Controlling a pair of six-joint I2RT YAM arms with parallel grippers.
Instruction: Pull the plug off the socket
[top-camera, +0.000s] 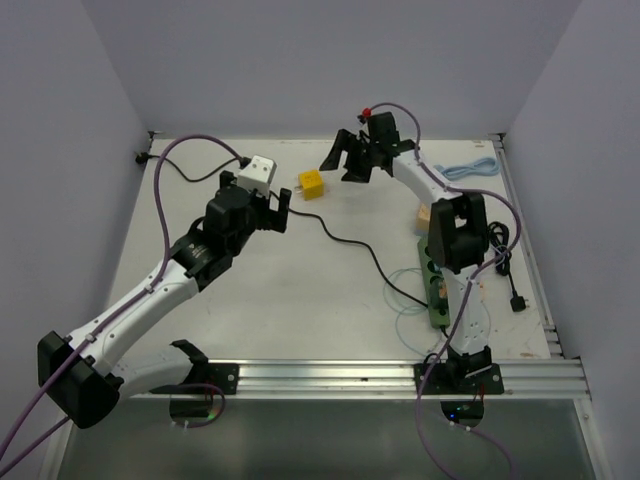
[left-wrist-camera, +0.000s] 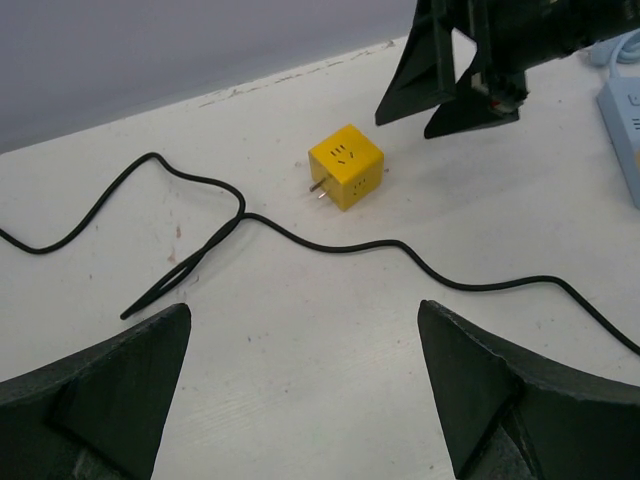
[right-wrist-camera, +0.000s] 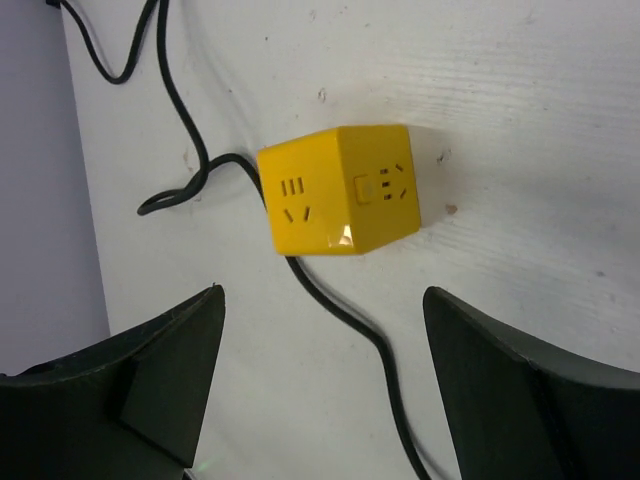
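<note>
Showing only overhead, green socket (top-camera: 436, 298); yellow plug (top-camera: 312, 185) in every view.

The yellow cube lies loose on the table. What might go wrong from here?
The black cable passes right by the yellow plug cube, so the right arm's open fingers might snag it. The left arm's fingers are also close by, so the two arms might bump.
</note>
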